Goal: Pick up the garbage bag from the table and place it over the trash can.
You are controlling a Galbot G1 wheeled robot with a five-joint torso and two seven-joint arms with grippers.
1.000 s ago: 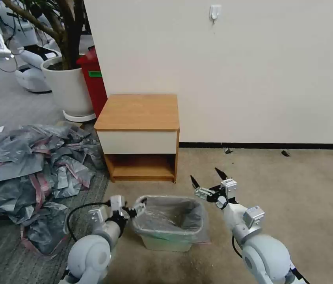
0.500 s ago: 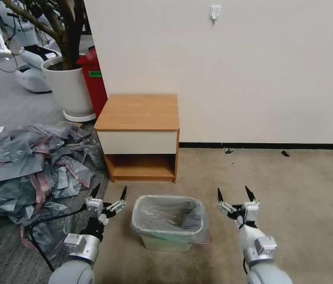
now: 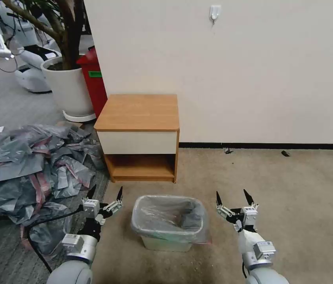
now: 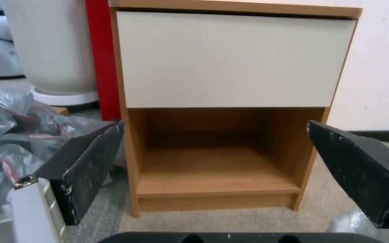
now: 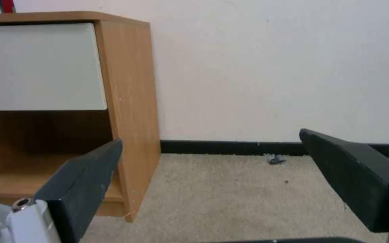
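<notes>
the left gripper (image 3: 104, 196) hovered low over the carpet with its black fingers (image 4: 91, 168) spread wide and nothing between them; the right gripper (image 3: 232, 198) hovered level with it, its fingers (image 5: 84, 182) equally wide apart and empty; between the two, just inboard of each, stood the trash can (image 3: 166, 242), and the garbage bag (image 3: 170, 217) lay draped inside it with its grey film folded out over the rolled rim all the way round, a thin pink edge showing at the lower corner nearest the right gripper; judged from this, the lining looked done and the release and retreat were already done; to leave it so each arm would best stay clear of the rim, fingers kept wide, so no tip snagged the thin film and dragged it off; the film looked slack and light, so even a brush could unseat it; outboard of the left gripper sprawled the heap of grey bags (image 3: 28, 157), which that arm should steer clear of; ahead of both grippers stood the table (image 3: 138, 112), its top bare and its shelf gap (image 4: 217, 158) open before the left fingers; beyond the table rose the wall (image 3: 253, 71).
</notes>
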